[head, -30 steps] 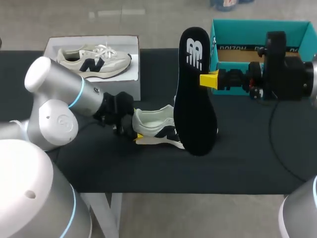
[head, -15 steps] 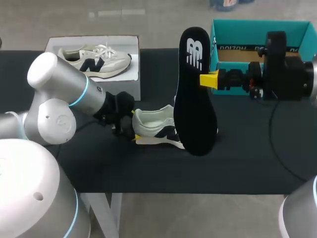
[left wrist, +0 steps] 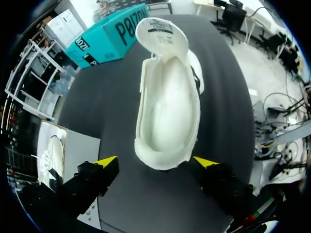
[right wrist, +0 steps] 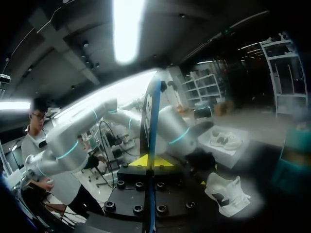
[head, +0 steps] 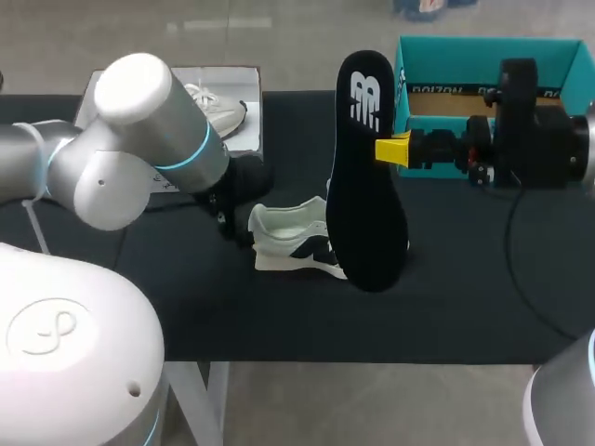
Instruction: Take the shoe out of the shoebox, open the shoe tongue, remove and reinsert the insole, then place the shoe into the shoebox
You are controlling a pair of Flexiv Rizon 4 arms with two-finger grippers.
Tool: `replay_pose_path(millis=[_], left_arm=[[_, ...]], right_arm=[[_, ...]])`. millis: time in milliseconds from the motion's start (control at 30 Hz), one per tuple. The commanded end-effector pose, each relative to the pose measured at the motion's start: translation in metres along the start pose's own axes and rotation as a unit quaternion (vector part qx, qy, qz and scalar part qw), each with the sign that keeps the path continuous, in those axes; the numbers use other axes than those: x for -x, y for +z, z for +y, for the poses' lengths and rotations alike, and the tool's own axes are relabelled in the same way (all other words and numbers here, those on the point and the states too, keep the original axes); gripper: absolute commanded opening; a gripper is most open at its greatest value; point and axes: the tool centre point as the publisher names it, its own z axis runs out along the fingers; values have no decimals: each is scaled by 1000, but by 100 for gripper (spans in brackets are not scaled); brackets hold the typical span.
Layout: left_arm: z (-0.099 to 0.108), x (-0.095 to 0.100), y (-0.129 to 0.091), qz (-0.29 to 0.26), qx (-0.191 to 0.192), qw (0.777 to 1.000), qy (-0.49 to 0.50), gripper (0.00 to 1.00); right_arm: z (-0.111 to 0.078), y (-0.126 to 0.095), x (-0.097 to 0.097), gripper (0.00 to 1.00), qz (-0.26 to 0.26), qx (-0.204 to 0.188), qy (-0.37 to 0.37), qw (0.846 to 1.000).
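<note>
A cream sneaker (head: 293, 242) with a dark logo lies mid-table, tongue folded open and inside bare (left wrist: 167, 107). My left gripper (head: 244, 228) sits at its heel, mostly hidden under my own arm in the head view. In the left wrist view that gripper (left wrist: 155, 162) is open, its yellow tips on either side of the heel without touching it. My right gripper (head: 395, 149) is shut on the black insole (head: 365, 167), held upright above the shoe's toe end. The right wrist view shows the insole (right wrist: 149, 121) edge-on between the yellow tips (right wrist: 148, 161). The teal shoebox (head: 483, 56) stands at the back right.
A white box (head: 249, 130) bearing a second sneaker sits at the back left, partly behind my left arm. A thin cable (head: 521, 269) loops over the black tabletop on the right.
My left arm's elbow has swung up and to the right, covering more of the white box; its yellow tips no longer show in the head view. The right arm, insole and shoe have not moved.
</note>
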Motion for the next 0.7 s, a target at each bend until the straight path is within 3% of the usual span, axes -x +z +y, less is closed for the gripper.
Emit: replay_pose_path(millis=[33,300,700], left_arm=[[-11,-1,-13,-4,103,995,11,100],[-22,-1,-24,5,125,992,18,100],[-32,0,-21,24,122,990,71,100]], right_arm=[[-1,2,0,0,-1,-1,0,1000],[-1,2,0,0,-1,-1,0,1000],[-1,2,0,0,-1,-1,0,1000]])
